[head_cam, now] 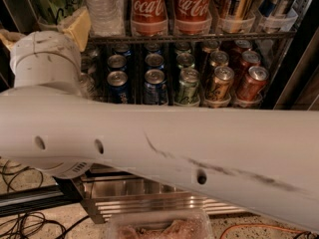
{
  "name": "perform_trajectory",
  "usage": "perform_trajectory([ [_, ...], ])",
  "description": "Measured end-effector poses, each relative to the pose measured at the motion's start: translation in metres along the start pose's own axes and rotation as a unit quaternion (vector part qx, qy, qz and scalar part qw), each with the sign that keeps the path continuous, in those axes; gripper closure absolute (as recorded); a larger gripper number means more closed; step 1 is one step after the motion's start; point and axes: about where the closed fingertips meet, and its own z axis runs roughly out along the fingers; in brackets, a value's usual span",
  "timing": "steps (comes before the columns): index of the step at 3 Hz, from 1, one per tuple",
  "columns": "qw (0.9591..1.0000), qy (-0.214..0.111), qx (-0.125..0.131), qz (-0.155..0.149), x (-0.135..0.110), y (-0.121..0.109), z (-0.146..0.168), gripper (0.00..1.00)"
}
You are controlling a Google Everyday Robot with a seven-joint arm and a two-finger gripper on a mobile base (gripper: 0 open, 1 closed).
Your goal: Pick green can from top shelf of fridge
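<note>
The green can [48, 0] stands at the far left of the top shelf [199, 37] of the fridge [149, 195]; only its pale-green lower body shows, cut off by the frame's top edge. My gripper [42, 31] is raised to shelf height right in front of it. Its tan fingertips [76, 28] stand apart, one on each side of the can's base, and it is open. My round white wrist [45, 59] hides the can's bottom. My thick white arm [174, 148] crosses the whole view.
A water bottle [102, 6] and red Coca-Cola cans [148, 6] stand right of the green can. Short cans [187, 83] fill the rack below. Cables [20, 223] lie on the floor at left; a clear plastic container [159, 225] sits at the bottom.
</note>
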Motion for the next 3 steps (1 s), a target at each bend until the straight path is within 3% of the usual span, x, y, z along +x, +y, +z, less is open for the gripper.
perform_trajectory([
  [3,0.9997,-0.015,0.006,-0.018,-0.0133,0.0049,0.0071,0.30],
])
